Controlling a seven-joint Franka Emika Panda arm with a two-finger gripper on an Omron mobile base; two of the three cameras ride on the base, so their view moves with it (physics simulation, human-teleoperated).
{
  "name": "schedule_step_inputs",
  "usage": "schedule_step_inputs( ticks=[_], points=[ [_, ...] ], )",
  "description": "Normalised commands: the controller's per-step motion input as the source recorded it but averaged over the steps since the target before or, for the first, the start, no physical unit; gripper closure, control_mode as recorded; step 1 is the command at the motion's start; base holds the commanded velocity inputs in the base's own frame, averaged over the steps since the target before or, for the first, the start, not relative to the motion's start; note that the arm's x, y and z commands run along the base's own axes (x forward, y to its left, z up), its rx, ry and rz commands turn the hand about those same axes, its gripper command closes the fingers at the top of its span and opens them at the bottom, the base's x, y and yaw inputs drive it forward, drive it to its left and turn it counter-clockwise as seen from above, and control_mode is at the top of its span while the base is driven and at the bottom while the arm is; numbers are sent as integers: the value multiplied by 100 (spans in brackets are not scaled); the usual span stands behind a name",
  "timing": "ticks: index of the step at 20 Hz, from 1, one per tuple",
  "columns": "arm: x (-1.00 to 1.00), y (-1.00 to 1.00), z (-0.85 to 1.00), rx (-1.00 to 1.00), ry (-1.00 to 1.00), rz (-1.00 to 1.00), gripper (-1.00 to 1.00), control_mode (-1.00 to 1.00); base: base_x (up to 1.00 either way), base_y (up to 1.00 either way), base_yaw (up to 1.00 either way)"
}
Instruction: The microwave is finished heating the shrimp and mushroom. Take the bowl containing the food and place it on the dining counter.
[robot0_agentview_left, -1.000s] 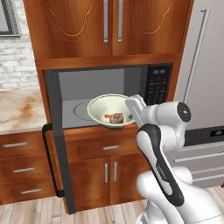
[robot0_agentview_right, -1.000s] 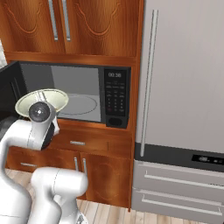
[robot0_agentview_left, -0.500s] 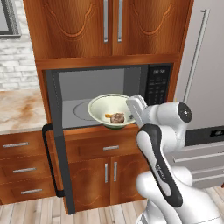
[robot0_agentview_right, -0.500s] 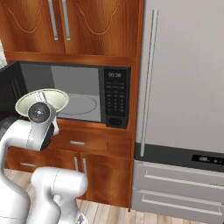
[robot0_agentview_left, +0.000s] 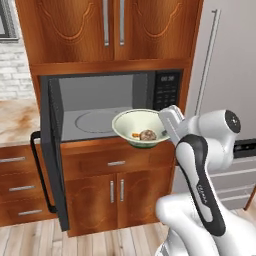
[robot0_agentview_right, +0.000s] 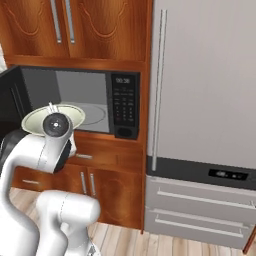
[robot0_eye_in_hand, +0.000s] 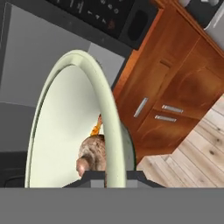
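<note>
drawn a little farther out over the last second, the wide, shallow pale cream-green ceramic bowl (robot0_agentview_left: 140, 128) now hangs in front of the open mouth of the large black built-in microwave (robot0_agentview_left: 107, 105), above the reddish-brown wood cabinet doors (robot0_agentview_left: 116, 191) below it; its dark glass door (robot0_agentview_left: 51, 155) stands swung wide to the left, the round turntable plate (robot0_agentview_left: 100, 120) inside left bare. the tall grey refrigerator (robot0_agentview_right: 205, 100) flanks the scene on the right. the white arm rises from the floor side, elbow bent, wrist level with the bowl and reaching in from the bowl's right. the two-finger gripper (robot0_eye_in_hand: 106, 177) is clamped on the bowl's thin rim at its near right edge, one fingertip (robot0_eye_in_hand: 92, 178) inside and one outside, as the hand view shows. the bowl sits roughly level, the small brown-grey rounded mushroom (robot0_agentview_left: 147, 134) and the small orange shrimp piece (robot0_agentview_left: 135, 134) lying together at its bottom. the step in hand looks to be the withdrawal from the oven; next the bowl must clear the door, stay level so nothing rolls out, and be carried to the dining counter, likely with the base turning away from this wall.
</note>
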Motion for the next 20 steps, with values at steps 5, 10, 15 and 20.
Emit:
schedule_step_inputs(
  ticks=[5, 10, 15, 20],
  points=[
    [0, 0, 0, 0, 0, 0, 100, 100, -45, -72, 60],
    [0, 0, 0, 0, 0, 0, 100, 100, -21, -46, 91],
    [0, 0, 0, 0, 0, 0, 100, 100, 0, -79, 76],
    [0, 0, 0, 0, 0, 0, 100, 100, -14, -100, 57]
  ],
)
